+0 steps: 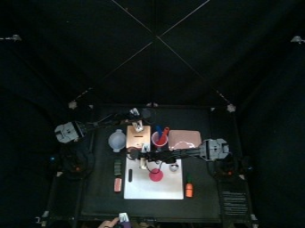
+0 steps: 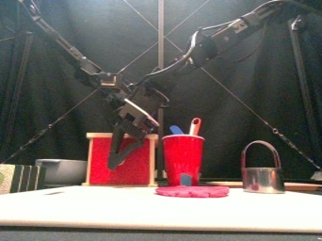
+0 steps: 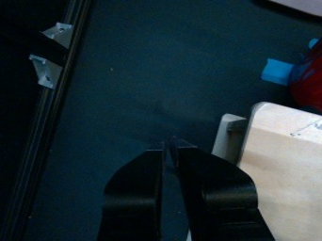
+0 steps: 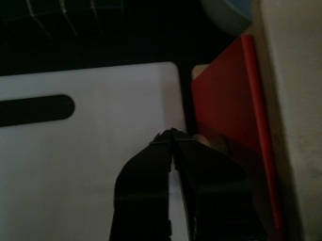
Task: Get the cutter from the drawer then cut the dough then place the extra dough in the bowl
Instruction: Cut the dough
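Clenched jaws are seen on the 2 grippers, with nothing held. The right gripper is held just in front of the middle of the red drawer front, over the white cutting board. The left gripper is held over the table beside the wooden box. The cutter is stood upright on the board, right of the pink dough.

The red cup hides the toy knives' lower ends.
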Tool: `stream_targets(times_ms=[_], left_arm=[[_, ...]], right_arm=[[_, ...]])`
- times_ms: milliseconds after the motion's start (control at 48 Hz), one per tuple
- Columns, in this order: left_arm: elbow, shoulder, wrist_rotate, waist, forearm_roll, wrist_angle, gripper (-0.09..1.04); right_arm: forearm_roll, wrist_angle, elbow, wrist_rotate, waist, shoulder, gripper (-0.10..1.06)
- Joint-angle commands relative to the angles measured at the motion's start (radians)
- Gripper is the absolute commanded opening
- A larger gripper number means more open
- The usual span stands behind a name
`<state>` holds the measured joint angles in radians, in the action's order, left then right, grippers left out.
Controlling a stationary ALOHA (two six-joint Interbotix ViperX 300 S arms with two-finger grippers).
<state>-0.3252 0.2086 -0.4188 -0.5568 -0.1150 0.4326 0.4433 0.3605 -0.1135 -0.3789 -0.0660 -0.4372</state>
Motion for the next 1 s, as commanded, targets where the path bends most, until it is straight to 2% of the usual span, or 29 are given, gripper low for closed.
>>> stream_targets(times_ms=[21,208,375,604,750,1000], left_arm=[[0.026,0.002,0.002,0.02,-0.002,-0.003,0.57],[0.026,-0.003,0.005,0.02,-0.003,-0.003,0.57],[0.028,-0.023,0.015,0.014,-0.003,-0.018,0.57],[0.021,-0.074,0.044,-0.011,-0.035,-0.081,0.57],[0.003,-0.112,0.051,-0.034,-0.046,-0.106,0.57],[-0.063,-0.204,0.052,-0.054,-0.066,-0.123,0.57]], right_arm=[[0.005,-0.009,0.035,-0.002,-0.025,0.017,0.31],[0.005,-0.005,0.037,-0.002,-0.029,0.018,0.31],[-0.002,0.003,0.044,-0.003,-0.014,0.034,0.31],[-0.012,0.051,0.078,-0.006,0.089,0.112,0.31],[-0.077,0.075,0.061,-0.005,0.143,0.207,0.31],[-0.176,0.184,-0.106,-0.006,0.167,0.428,0.31]])
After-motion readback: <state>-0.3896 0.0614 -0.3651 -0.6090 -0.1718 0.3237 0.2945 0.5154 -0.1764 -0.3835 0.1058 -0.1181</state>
